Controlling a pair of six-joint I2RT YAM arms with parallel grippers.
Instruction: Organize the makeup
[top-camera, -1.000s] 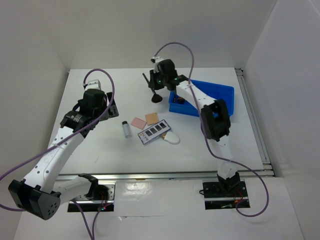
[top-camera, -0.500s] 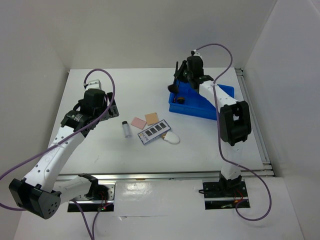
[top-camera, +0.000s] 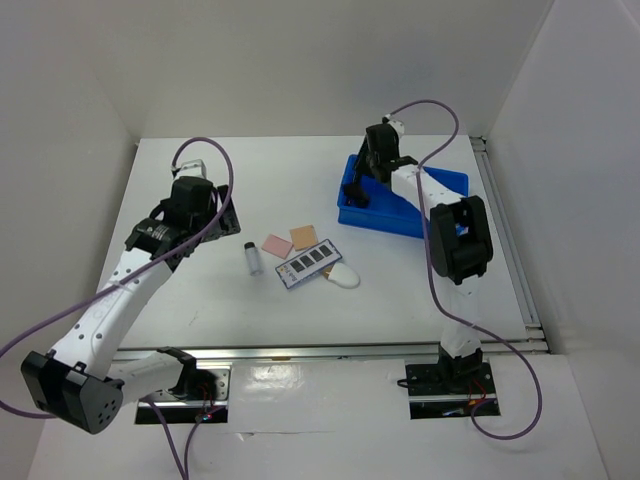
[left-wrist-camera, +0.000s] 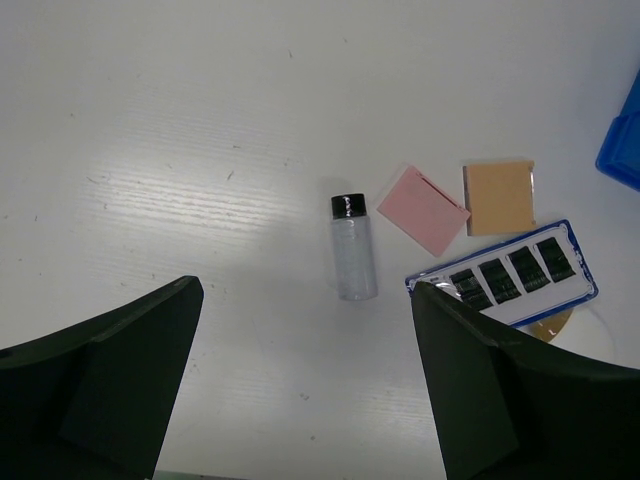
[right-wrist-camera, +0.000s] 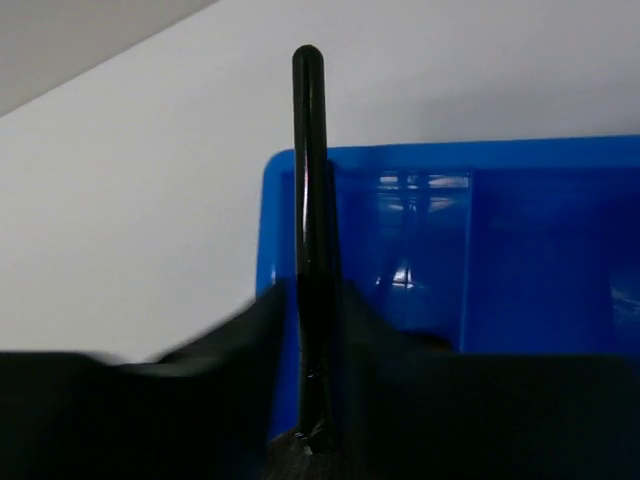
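My right gripper is opening to let go of a thin black-handled brush over the left end of the blue tray. The brush handle stands upright between the fingers in the right wrist view, with the tray wall behind it. My left gripper is open and empty, above the table to the left of the makeup. On the table lie a clear vial, a pink pad, a tan pad, a dark eyeshadow palette and a white oval sponge.
The blue tray sits at the back right, and a dark object lies in its left compartment. White walls enclose the table on the left, back and right. A metal rail runs along the near edge.
My right gripper has carried the brush from the table's middle back to the right and lowered it over the tray's left end. The left arm has barely moved.
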